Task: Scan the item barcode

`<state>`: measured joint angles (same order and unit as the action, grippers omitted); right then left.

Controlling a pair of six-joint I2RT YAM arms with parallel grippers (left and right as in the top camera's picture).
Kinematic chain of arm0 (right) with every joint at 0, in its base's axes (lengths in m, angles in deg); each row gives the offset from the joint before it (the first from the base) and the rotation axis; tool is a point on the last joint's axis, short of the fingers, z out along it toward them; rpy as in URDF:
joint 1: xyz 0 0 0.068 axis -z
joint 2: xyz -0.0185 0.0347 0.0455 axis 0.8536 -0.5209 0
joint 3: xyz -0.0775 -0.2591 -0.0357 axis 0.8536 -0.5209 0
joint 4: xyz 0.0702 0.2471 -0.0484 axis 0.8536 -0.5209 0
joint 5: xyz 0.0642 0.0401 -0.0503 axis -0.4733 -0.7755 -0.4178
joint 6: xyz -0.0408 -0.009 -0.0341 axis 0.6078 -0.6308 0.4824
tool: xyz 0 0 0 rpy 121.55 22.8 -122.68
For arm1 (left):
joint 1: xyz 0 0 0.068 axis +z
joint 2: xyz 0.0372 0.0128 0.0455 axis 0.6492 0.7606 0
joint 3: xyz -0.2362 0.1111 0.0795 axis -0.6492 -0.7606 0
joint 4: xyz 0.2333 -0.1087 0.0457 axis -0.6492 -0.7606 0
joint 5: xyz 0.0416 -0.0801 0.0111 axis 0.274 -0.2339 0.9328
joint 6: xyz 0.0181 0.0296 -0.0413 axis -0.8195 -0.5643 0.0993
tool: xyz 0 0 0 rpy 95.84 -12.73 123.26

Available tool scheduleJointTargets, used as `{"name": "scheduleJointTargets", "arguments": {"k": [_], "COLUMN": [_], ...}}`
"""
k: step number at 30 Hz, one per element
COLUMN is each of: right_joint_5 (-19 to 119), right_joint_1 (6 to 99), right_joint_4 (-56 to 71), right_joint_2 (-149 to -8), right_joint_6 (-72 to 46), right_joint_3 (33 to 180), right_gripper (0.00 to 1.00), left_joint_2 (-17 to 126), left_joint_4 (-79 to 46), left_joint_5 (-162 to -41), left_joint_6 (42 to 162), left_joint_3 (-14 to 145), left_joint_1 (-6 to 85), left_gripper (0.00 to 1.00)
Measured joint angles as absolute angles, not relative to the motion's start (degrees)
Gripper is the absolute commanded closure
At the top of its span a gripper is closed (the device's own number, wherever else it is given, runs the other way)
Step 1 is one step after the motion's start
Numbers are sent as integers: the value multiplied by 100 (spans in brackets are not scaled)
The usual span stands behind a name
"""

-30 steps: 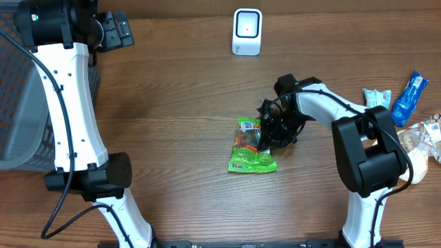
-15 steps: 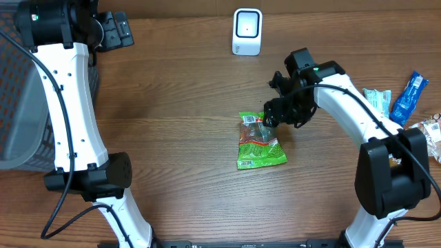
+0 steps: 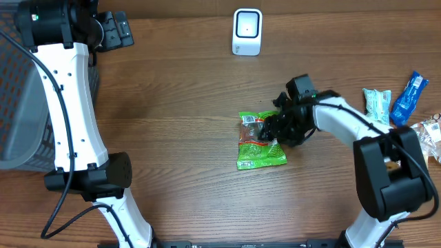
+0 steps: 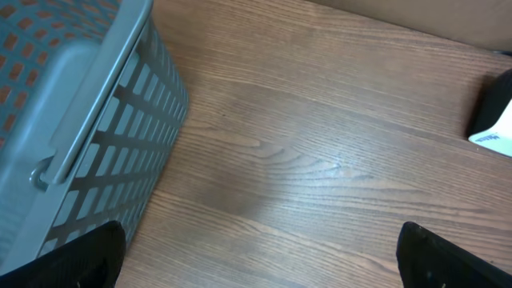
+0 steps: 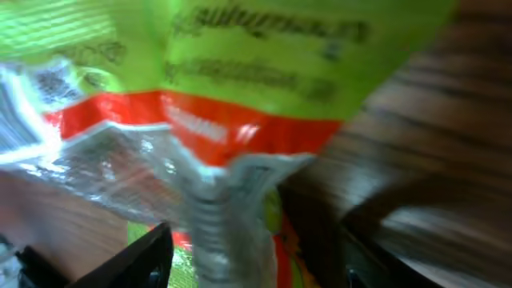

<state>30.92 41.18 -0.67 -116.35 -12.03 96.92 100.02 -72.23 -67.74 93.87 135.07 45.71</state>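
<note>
Green snack packet (image 3: pixel 260 143) lay on wooden table (image 3: pixel 179 131), right gripper (image 5: pixel 244 260) parted astride its crimped edge, left gripper (image 4: pixel 260 256) spread wide, empty.

Green snack packet (image 3: pixel 261 142), shiny and crinkly, with a red band and a see-through part. Lies flat on the brown bench (image 3: pixel 172 138), near the middle, long way pointing front to back. Small white patch near its far end. Looks blurry up close. White scanner (image 3: pixel 247 31) stands well apart at the far edge.
</note>
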Motion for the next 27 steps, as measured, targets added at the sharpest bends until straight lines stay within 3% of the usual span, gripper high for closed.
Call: {"name": "scheduleJointTargets", "arguments": {"k": [1,2,10,20,27], "right_joint_5": [3092,3092,2952,2660,2520], "right_joint_1": [4098,4100,4336,4371,4351], "right_joint_4": [58,86,113,-86,-128], "right_joint_2": [-11602,-11602,-11600,-10275,-10077], "right_joint_6": [-1338,-1454,-1491,-123,-357], "right_joint_3": [9602,9560,9578,10784,10839], "right_gripper": [84,96,96,96,96], "left_joint_2": [10002,10002,10002,10002,10002], "left_joint_4": [-7223,-7226,-7226,-7223,-7223], "left_joint_5": [-6772,-6774,-6774,-6774,-6774], "left_joint_6": [9387,9387,9387,9387,9387], "left_joint_3": [13507,13507,13507,13507,13507], "left_joint_1": [4571,4571,4571,4571,4571], "left_gripper": [0,0,0,0,0]}}
